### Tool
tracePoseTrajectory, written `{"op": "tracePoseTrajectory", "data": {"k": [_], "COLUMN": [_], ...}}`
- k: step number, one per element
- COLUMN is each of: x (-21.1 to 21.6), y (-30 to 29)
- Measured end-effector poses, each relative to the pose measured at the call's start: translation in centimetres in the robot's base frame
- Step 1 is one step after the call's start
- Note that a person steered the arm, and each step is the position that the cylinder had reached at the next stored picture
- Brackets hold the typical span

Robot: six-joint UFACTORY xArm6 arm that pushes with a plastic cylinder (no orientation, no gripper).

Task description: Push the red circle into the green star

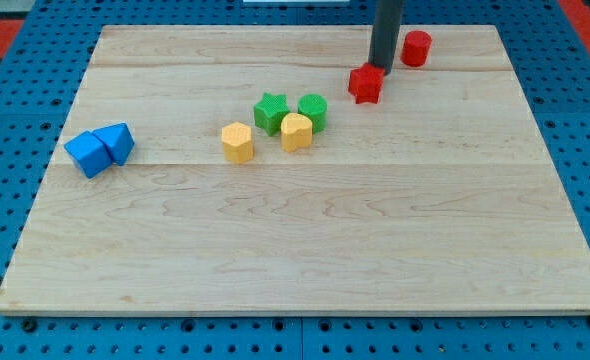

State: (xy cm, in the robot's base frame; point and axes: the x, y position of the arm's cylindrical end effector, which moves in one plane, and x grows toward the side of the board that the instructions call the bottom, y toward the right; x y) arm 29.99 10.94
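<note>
The red circle stands near the view's top right on the wooden board. The green star lies left of centre, touching a yellow heart and beside a green circle. My tip comes down from the view's top and ends just above and right of a red star-like block, touching or nearly touching it. The tip is left of and a little below the red circle, with a small gap between them.
A yellow hexagon lies left of the green star. A blue cube and a blue triangle touch each other at the view's left. Blue pegboard surrounds the board.
</note>
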Motion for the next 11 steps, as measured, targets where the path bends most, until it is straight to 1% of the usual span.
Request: {"op": "tracePoseTrajectory", "data": {"k": [2,3,4,5,6,7,8,9,10,11], "x": [5.7,7.0,3.7,-2.0,-6.6,-9.1,-10.1,-7.4,-2.3,-0.8], "y": [-8.1,-8.7,-5.0,3.9,11.0,11.1,8.3,3.5,-2.2,-8.0]}}
